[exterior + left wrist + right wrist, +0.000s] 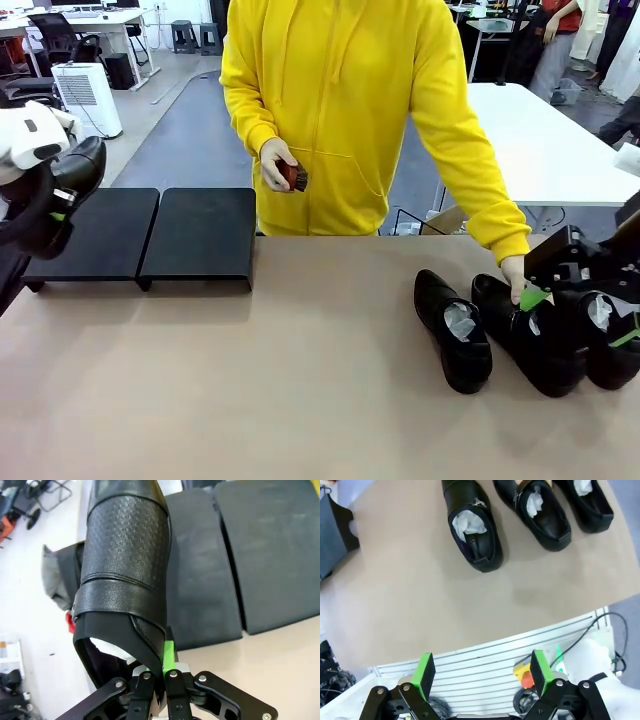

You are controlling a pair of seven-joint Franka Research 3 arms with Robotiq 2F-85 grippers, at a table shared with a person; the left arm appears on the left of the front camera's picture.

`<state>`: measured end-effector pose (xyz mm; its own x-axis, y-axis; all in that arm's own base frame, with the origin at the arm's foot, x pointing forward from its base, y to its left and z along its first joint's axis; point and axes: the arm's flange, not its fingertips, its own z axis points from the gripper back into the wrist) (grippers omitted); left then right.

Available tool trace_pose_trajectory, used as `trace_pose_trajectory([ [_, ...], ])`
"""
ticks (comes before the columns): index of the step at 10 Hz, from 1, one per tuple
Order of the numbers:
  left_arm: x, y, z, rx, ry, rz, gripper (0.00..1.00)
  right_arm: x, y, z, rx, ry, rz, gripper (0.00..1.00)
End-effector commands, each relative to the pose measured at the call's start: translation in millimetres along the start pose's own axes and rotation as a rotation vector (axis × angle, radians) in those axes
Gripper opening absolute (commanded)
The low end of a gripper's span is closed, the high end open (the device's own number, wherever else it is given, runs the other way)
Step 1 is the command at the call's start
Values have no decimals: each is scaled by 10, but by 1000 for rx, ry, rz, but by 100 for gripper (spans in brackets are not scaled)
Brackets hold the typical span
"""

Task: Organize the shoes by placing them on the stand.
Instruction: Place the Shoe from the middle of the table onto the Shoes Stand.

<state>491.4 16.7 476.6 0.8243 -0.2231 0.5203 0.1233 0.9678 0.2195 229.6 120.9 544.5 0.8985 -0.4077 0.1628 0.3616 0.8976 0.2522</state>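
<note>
The left fingers (169, 656) are clamped on the heel rim of a glossy black leather dress shoe (125, 555), hanging at the edge of the low matte-black panelled stand (270, 555). Centre it over a panel, sole level, before releasing. The right fingers (426, 672) stand apart.

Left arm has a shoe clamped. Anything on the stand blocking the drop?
Nothing visible. Both panels of the stand are bare, and the shoe in the left gripper hangs near its left end.

Four black shoes (452, 330), one stand (200, 235) of two panels, one brush (293, 177), one person (340, 100) in a yellow hoodie.
</note>
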Motion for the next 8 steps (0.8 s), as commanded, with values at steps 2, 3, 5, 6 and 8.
trace_pose_trajectory([
  [2,-27,147,-230,-13,-27,3,0,34,33,-18,15,2,11,100],
  [3,-36,153,-287,20,-3,8,0,34,33,-18,15,2,11,100],
  [5,-57,219,-316,78,12,38,0,34,33,-18,15,2,11,100],
  [6,-62,257,-346,106,20,49,0,34,33,-18,15,2,11,100],
  [8,-46,275,-440,113,-13,84,0,34,33,-18,15,2,11,100],
])
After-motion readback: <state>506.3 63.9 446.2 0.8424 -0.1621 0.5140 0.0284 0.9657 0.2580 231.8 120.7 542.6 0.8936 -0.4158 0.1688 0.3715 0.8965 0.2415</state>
